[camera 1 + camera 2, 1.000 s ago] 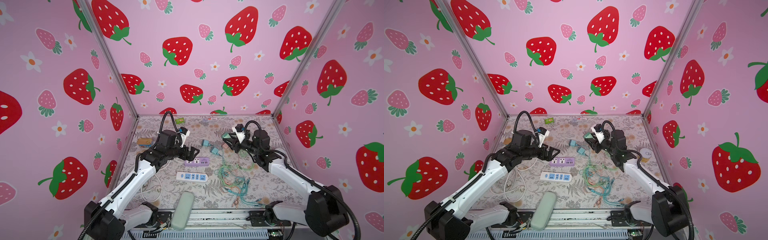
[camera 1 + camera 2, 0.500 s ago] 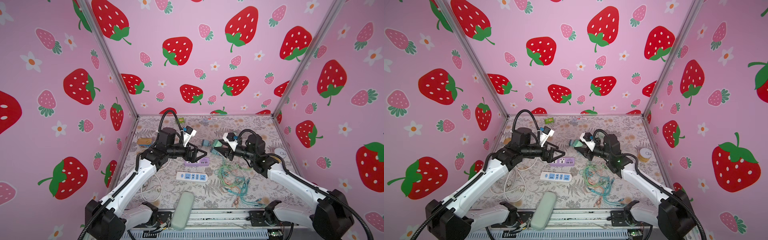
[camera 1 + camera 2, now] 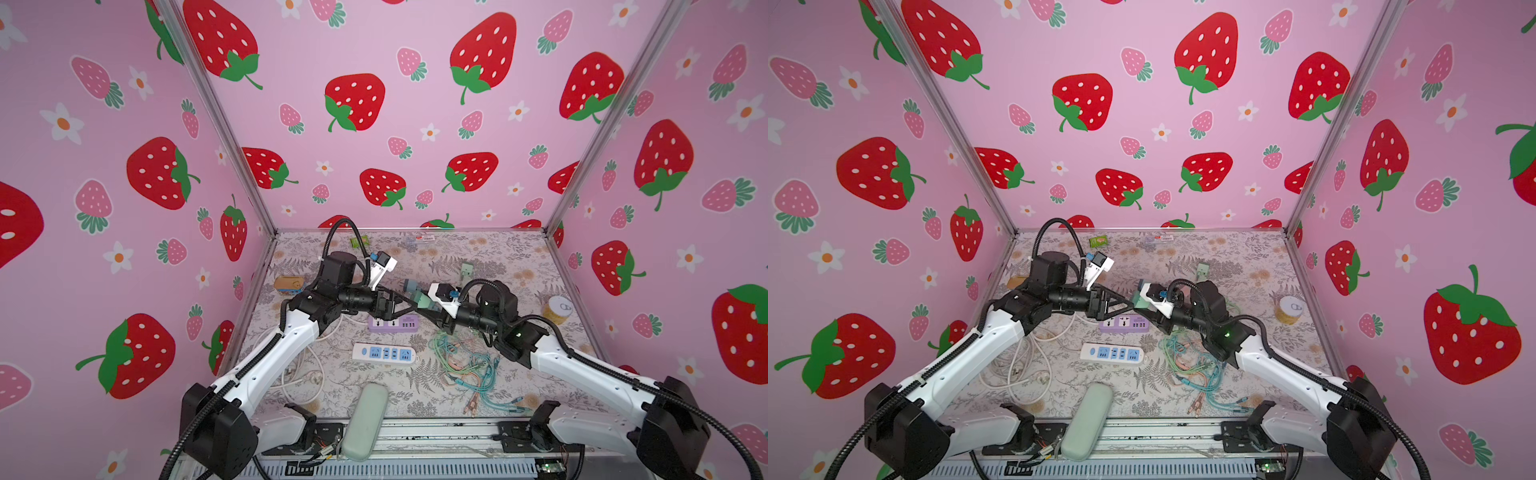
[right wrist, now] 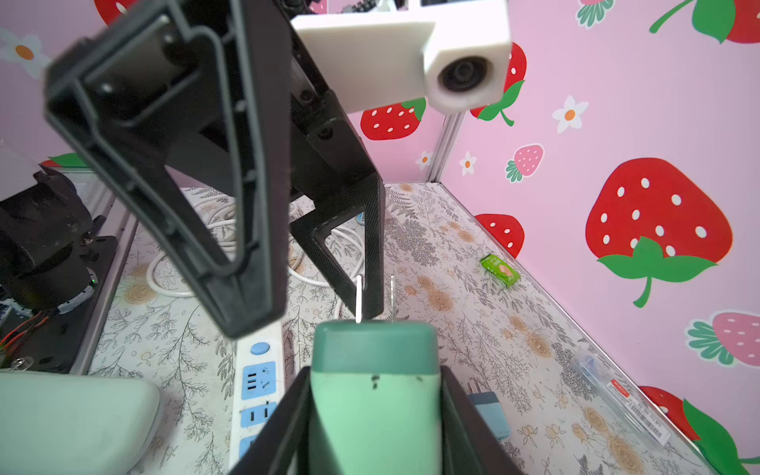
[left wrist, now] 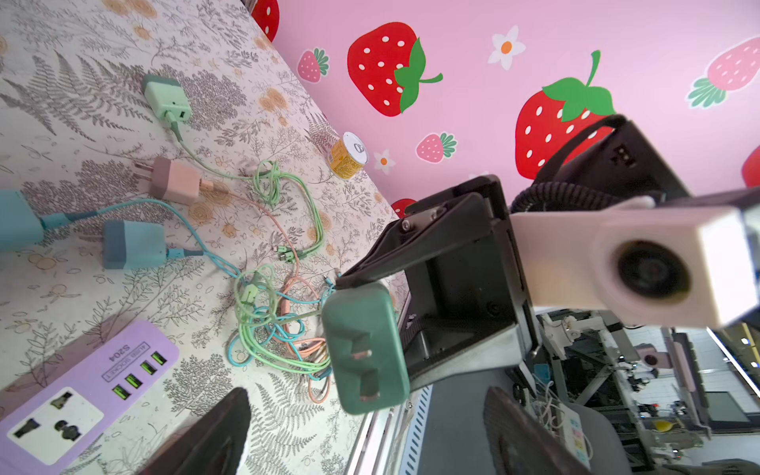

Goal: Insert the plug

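Observation:
A two-tone green plug (image 4: 374, 390) with two metal prongs hangs in the air above the middle of the table, and my right gripper (image 4: 375, 370) is shut on its light green body. The prongs point at my left gripper (image 5: 366, 444), which is open, a finger on either side of the plug (image 5: 366, 349) and touching nothing. In both top views the two grippers meet tip to tip, left gripper (image 3: 413, 302) against plug (image 3: 422, 300), above the purple power strip (image 3: 392, 323). A white power strip with blue sockets (image 3: 384, 353) lies nearer the front.
A tangle of green, blue and orange cables (image 3: 469, 365) lies under the right arm. Blue and pink chargers (image 5: 131, 244) lie behind. A coiled white cord (image 3: 299, 370) sits by the left arm, a grey-green case (image 3: 365, 419) at the front edge, a yellow can (image 3: 559, 308) far right.
My right gripper carried the green plug leftward to the middle and levelled out. My left gripper reached rightward to meet it, and its jaws have narrowed slightly.

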### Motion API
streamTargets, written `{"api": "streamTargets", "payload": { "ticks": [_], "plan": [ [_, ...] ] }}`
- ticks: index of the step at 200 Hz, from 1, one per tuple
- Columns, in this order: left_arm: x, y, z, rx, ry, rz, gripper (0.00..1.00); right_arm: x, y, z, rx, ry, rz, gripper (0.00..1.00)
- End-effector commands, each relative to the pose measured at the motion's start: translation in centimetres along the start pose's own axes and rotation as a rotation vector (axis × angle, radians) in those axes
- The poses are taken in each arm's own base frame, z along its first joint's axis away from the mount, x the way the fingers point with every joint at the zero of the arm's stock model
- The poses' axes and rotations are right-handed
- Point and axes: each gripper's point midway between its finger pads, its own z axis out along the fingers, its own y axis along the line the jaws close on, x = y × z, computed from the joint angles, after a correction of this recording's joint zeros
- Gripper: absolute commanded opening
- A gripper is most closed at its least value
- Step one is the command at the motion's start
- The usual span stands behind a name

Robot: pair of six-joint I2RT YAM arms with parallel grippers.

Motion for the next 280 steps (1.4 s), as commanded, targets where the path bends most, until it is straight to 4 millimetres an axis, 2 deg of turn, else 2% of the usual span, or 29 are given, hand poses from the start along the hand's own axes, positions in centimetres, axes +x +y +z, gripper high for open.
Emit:
{"api": "streamTargets", "payload": {
  "ticks": [1, 57, 174, 195, 220, 238, 242, 260, 280],
  "plan": [
    [-1.8, -1.8, -0.5, 0.056, -0.026, 0.036, 0.86, -1.7, -0.2, -0.1, 0.033, -0.035, -0.078, 0.28],
    [-1.7, -1.9, -0.3, 0.078, -0.008, 0.019, 0.71, -1.8, 0.6, 0.7, 0.034, -0.014, -0.123, 0.28],
    [-1.2, -1.4, 0.2, 0.092, 0.026, -0.01, 0.33, -1.7, 0.5, 1.8, 0.07, 0.023, -0.168, 0.28],
    [-1.1, -1.4, 0.2, 0.088, 0.03, -0.011, 0.21, -1.3, 0.4, 2.0, 0.077, 0.037, -0.16, 0.34],
    [-1.1, -1.1, 0.3, 0.079, 0.036, -0.017, 0.1, -0.7, 0.3, 2.0, 0.092, 0.051, -0.135, 0.48],
    [-1.3, -0.7, 0.3, 0.065, 0.029, -0.016, 0.07, -0.8, 0.3, 1.4, 0.104, 0.044, -0.096, 0.51],
    [-1.4, -0.6, 0.3, 0.061, 0.026, -0.016, 0.07, -0.9, 0.2, 1.2, 0.111, 0.039, -0.085, 0.56],
    [-1.8, -0.3, 0.2, 0.047, 0.009, -0.009, 0.0, -1.4, 0.0, 0.2, 0.143, 0.018, -0.049, 0.64],
    [-2.3, -0.1, 0.0, 0.032, -0.012, 0.001, 0.0, -2.1, -0.5, -1.4, 0.19, -0.014, 0.005, 0.72]
  ]
}}
